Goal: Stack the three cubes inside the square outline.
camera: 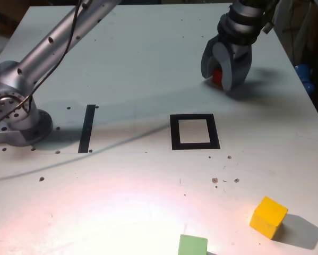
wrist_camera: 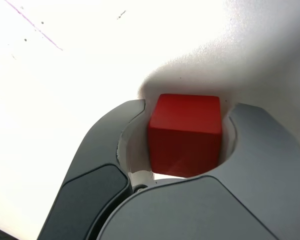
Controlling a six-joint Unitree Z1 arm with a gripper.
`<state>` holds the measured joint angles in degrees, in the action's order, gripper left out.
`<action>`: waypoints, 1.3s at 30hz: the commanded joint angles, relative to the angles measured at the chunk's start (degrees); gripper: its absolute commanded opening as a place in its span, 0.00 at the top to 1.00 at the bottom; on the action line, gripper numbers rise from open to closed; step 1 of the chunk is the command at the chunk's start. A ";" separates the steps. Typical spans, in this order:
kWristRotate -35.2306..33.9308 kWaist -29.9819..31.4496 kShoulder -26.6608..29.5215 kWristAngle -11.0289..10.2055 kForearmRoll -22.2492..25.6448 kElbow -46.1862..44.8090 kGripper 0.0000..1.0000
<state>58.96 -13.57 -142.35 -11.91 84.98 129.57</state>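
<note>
Black tape strip (camera: 87,129) (thin, straight) — on white table (camera: 127,69) — blue object (camera: 304,78) beyond.

My gripper (wrist_camera: 191,103) is down low at the exterior view's upper right, curved jaws parted, arm (camera: 68,45) stretched above.

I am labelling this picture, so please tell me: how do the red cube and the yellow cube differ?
The red cube is red, while the yellow cube is yellow. The red cube sits between the gripper's fingers; the yellow cube stands away from them, untouched. Both are plain, solid-coloured blocks outside the black square outline.
</note>
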 commanded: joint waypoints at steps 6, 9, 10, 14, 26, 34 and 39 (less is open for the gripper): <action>-2.44 0.04 1.62 0.44 -0.45 -1.76 0.66; -5.54 0.15 3.81 0.33 -1.47 -4.11 0.66; -6.85 0.23 4.72 0.33 -1.84 -5.17 0.66; -12.41 0.92 8.60 0.58 -2.97 -9.88 0.66; -32.83 6.67 17.58 4.09 -3.17 -21.97 0.66; -46.58 11.79 20.03 9.19 -3.34 -27.06 0.66; -51.67 14.74 20.12 11.70 -3.66 -27.94 0.66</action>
<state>8.13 0.60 -122.67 -0.70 81.52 101.91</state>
